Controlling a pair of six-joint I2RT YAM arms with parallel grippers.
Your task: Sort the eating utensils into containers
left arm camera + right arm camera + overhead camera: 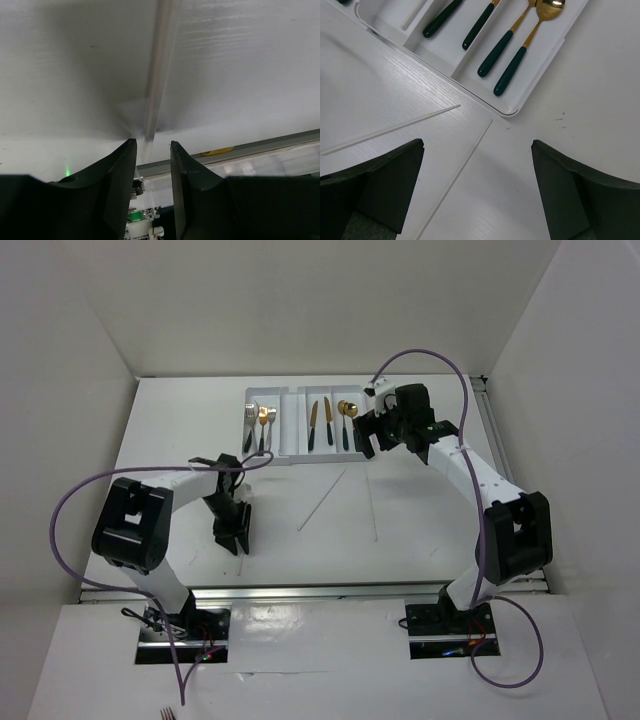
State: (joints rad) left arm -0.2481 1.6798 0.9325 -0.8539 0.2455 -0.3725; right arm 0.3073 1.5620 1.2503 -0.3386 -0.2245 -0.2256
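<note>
R pincer [477,150] hung spread wide and empty just in front of the tray's [546,67] near R corner. It was over two chopsticks [390,129] lying flat on the surface [170,430]. Their far ends nearly met close to that corner; toward the arms they fanned apart. Forks [262,430], knives [326,428] and spoons [512,62] lay in the slots, so the chopsticks looked like the only items left out there. L pincer [153,144] sat low near the front edge, jaws apart by a narrow gap, a third chopstick seen btw them.

Risks, as I judged them:
- The chopsticks were thin and flush w/ the surface, so the tips could close above one and miss, or skid it sideways.
- Closing near the far ends could catch both, or nudge the tray corner and shift it.
- One pinched off-centre would prob. droop and snag the rim on the way in.
</note>
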